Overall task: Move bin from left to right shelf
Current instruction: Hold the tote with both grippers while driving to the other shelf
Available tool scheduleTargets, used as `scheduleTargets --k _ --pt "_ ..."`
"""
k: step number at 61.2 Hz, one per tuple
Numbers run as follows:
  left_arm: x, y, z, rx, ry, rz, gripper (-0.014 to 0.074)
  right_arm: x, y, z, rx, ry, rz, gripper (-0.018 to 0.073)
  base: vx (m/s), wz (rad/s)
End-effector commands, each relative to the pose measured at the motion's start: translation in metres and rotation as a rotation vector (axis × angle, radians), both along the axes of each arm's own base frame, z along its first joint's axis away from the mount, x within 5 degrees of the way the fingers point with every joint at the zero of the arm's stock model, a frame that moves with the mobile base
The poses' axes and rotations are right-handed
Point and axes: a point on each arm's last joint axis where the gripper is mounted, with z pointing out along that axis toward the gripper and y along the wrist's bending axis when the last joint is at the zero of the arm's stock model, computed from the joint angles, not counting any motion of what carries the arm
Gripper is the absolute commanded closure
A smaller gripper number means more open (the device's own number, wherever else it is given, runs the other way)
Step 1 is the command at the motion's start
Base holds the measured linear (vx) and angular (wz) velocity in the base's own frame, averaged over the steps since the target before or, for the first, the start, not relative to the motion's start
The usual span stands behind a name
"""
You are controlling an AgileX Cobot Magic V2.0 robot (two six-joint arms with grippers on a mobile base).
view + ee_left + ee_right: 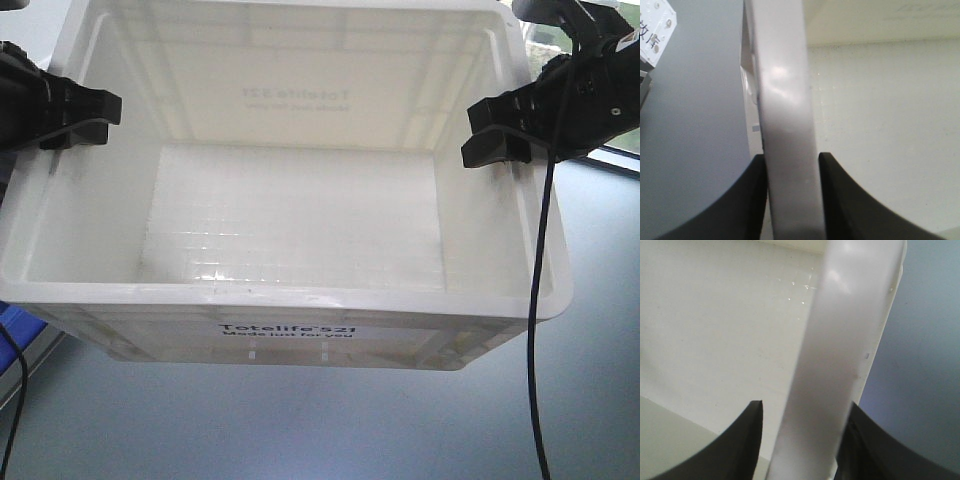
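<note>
Our bin (pixel 290 297) sits in the middle, right in front of us, open side up and with nothing in it. We cannot tell if it rests on the grey top (pixel 300 430) or hangs just over it.

Each side rim is pinched, toward the far end. The left gripper (pixel 98 112) has closed its jaws on the left rim, one finger (pixel 735 205) outside and one inside. The right gripper (pixel 488 138) pinches the right rim the same way.

The rims are thin and smooth, so the bin could slip out. If one arm goes faster, the bin could tip or twist. The black cable (pixel 541 300) hangs over the near right corner and might catch.

Both arms reach in from the sides, about level.
</note>
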Motion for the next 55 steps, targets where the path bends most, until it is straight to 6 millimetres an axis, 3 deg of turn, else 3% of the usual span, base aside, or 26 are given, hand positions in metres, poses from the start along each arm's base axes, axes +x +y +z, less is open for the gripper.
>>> scheduleTargets --k 1,55 --pt "-0.0037 0.002 0.0307 -0.012 -0.184 -0.012 0.0604 -0.0059 -0.0036 0.0292 0.005 -0.155 0.008 0.0564 0.11 0.43" --pt "-0.0037 0.002 0.0307 -0.012 -0.184 -0.012 0.0604 -0.006 -0.0035 0.0293 0.006 -0.155 0.008 0.0564 0.09 0.42"
